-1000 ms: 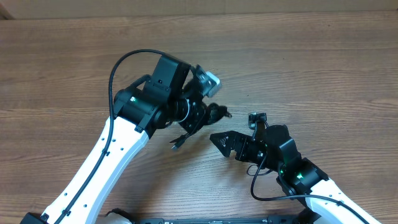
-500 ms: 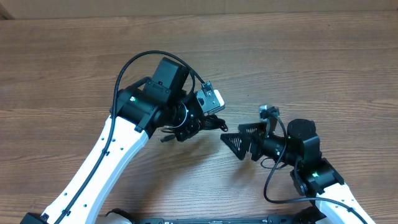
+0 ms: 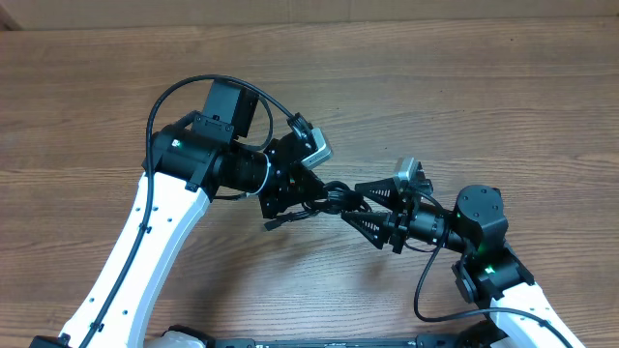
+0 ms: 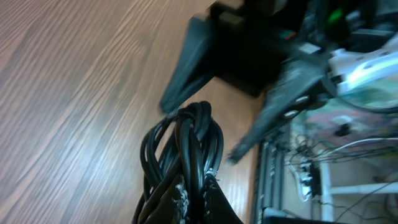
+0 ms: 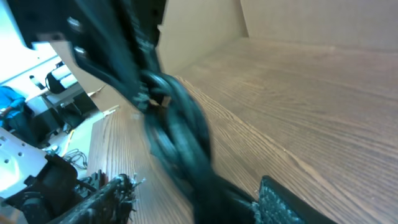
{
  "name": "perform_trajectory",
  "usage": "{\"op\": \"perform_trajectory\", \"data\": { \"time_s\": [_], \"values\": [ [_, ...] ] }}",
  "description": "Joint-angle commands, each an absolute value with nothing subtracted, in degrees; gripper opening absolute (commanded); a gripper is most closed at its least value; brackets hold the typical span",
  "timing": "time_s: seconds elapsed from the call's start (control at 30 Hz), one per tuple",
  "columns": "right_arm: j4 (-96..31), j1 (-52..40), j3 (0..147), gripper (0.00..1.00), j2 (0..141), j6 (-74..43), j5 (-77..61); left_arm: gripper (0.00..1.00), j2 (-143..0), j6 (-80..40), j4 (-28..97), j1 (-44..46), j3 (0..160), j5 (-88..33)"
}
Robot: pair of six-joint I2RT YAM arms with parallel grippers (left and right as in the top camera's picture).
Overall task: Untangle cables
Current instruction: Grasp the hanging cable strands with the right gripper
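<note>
The cables (image 3: 334, 198) are a coiled bundle of thin black cords held above the wooden table (image 3: 484, 87). My left gripper (image 3: 308, 193) is shut on one end of the bundle. In the left wrist view the loops (image 4: 183, 146) stick out from its jaws (image 4: 196, 186). My right gripper (image 3: 353, 201) is open, with one finger on each side of the bundle's free end. In the right wrist view the blurred bundle (image 5: 180, 137) lies between the spread fingers (image 5: 194, 186). A loose plug end (image 3: 274, 223) hangs below the left gripper.
The bare wooden table (image 4: 74, 93) stretches on all sides. Thicker black wires (image 3: 169, 97) loop over the left arm and another (image 3: 426, 290) hangs by the right arm. A desk with equipment (image 4: 323, 168) lies beyond the table's near edge.
The left wrist has turned and the bundle now points right. The right gripper has begun to close and moved up, so its fingers now straddle the bundle's end.
</note>
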State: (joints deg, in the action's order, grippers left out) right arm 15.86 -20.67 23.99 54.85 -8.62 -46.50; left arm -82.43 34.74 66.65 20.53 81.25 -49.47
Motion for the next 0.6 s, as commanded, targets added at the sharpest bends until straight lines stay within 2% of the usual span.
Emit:
{"op": "perform_trajectory", "data": {
  "time_s": [0.0, 0.07, 0.17, 0.27, 0.3, 0.4, 0.47, 0.53, 0.57],
  "values": [
    [17.2, -20.9, 24.7, 0.48, 56.1, -7.4, -47.5, 0.04, -83.7, 36.2, 66.9, 20.8, 82.1, -57.1],
    [18.9, -20.9, 24.7, 0.28, 56.3, -7.4, -47.5, 0.04, -84.4, 36.2, 67.3, 20.8, 82.1, -57.4],
    [20.2, -20.9, 24.7, 0.04, 56.3, -9.6, -47.5, 0.04, -85.6, 36.2, 66.8, 20.8, 82.1, -57.0],
    [20.9, -20.9, 24.7, 0.04, 56.3, -17.5, -46.6, 0.07, -86.4, 34.2, 64.9, 20.7, 82.1, -54.3],
    [20.7, -20.9, 24.7, 0.04, 56.3, -22.9, -44.8, 0.21, -86.6, 31.4, 63.1, 20.6, 82.1, -51.3],
    [20.2, -20.9, 24.7, 0.04, 56.3, -34.7, -39.7, 0.41, -86.5, 23.3, 58.8, 20.6, 82.1, -44.7],
    [19.3, -20.9, 24.7, 0.04, 56.3, -41.8, -36.4, 0.67, -86.5, 17.8, 56.2, 20.6, 82.1, -40.9],
    [17.8, -20.9, 24.7, 0.04, 56.3, -54.4, -32.1, 0.79, -86.5, 11.2, 53.9, 20.6, 82.1, -36.3],
    [17.3, -20.9, 24.7, 0.04, 56.3, -58.2, -30.7, 0.82, -86.5, 9.1, 53.5, 20.6, 82.1, -34.8]
  ]
}}
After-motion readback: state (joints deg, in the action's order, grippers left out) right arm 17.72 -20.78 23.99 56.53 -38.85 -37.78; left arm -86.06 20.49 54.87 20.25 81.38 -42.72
